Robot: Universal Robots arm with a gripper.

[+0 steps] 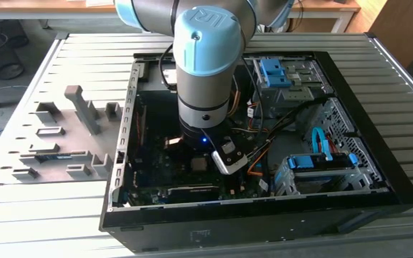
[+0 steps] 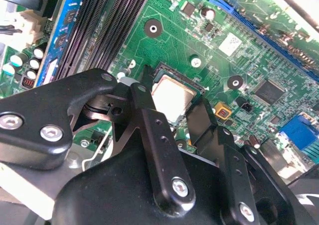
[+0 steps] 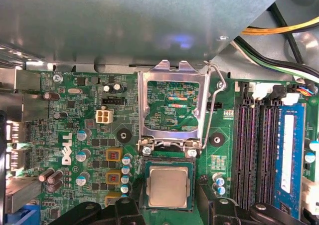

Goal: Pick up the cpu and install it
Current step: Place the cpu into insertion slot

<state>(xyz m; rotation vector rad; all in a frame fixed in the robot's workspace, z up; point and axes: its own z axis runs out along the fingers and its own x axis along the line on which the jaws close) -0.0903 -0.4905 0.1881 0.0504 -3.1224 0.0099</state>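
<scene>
where the arm stands: grey and pale-blue robot arm [image 1: 205, 80] is down inside an open black metal computer case [image 1: 400, 183] on a ribbed grey table [image 1: 84, 48], centre of the exterior view.
edges: case walls and loose cables [image 1: 264, 145] crowd the wrist; the silver hinged metal socket frame [image 3: 172, 110] is tipped open beside the socket.
writing: white lettering on the green circuit board [image 3: 75, 115].
cpu: small flat square grey-silver cpu [image 3: 169, 186] lies level in the socket.
fingers: black gripper [image 2: 173, 105] has its fingers [image 2: 149, 115] spread, one on each side of the cpu, gripping nothing; contact with its edges unclear.
</scene>
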